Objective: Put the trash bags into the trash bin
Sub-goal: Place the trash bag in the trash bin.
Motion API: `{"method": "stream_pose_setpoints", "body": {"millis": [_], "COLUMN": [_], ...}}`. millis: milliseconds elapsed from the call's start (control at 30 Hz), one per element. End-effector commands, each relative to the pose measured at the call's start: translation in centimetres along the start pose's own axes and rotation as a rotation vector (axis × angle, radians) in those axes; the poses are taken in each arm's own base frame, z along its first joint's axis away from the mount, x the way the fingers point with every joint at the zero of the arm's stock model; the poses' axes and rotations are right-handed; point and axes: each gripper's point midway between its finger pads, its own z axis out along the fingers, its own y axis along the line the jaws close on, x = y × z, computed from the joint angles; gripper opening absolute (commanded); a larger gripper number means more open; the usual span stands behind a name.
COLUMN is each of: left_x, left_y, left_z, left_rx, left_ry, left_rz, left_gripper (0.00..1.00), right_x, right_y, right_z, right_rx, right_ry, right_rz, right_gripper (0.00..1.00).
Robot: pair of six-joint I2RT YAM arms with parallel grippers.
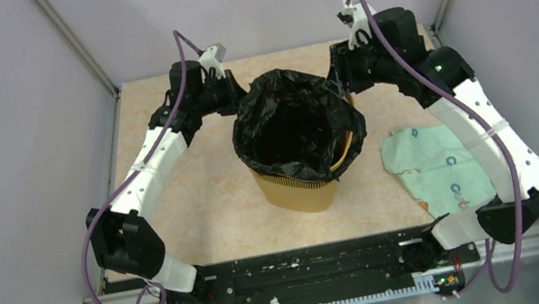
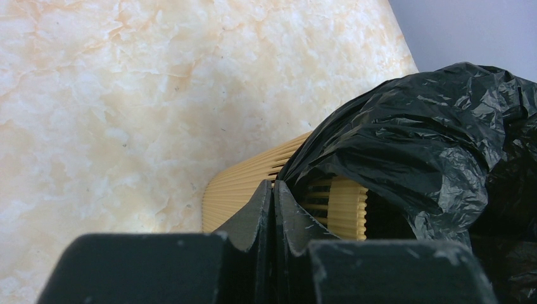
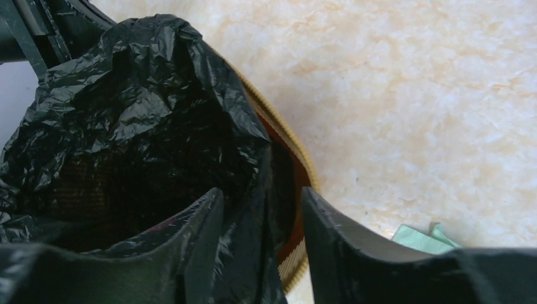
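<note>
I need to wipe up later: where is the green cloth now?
In the top view, the pale green cloth lies on the table, just right of the yellow trash bin and partly under the right arm.

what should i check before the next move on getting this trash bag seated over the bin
1. ok: right claw is open, jaws apart.
2. ok: left claw is shut at the bag's edge.
3. cannot tell: whether the left claw pinches trash bag film.
4. ok: bag is draped over the left rim of the trash bin.
5. not ok: the right side of the rim shows bare yellow.
6. ok: green cloth lies apart from the bin.
</note>
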Motion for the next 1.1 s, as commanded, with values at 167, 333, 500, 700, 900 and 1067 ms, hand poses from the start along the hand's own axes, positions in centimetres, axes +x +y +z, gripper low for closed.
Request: {"method": "stream_pose_setpoints", "body": {"millis": [167,333,500,700,900,1067], "left_x": [-1.4,-1.4,-1.4,-1.2,-0.9,-0.6], "left_y": [-1.5,-1.5,-1.5,-1.5,-1.7,-1.7], "left_z": [-0.1,0.0,0.2,0.5,1.0,1.2], "left_rx": [0.042,0.044,0.047,0.049,0.055,0.055], "left_ry": [-0.036,-0.033,-0.031,-0.027,-0.015,-0.009], "left_rz": [0.037,0.04,0.04,0.041,0.038,0.036], "left_gripper": [0.1,0.09,0.09,0.09,0.08,0.08], "right_x": [-0.3,-1.0,-1.3,0.1,1.4,1.9], "right_y": [-0.4,-2.9,-3.4,-5.0,-5.5,-5.5], "right_z": [0.2,-0.8,-1.2,-0.3,0.7,1.1], "right_rx": [0.092,0.235,0.259,0.336,0.315,0.227], "right_ry": [0.022,-0.021,-0.062,-0.033,-0.027,-0.055], "right_rz": [-0.035,-0.044,-0.045,-0.055,-0.014,0.06], "right_gripper": [0.13,0.0,0.0,0.0,0.0,0.0]}}
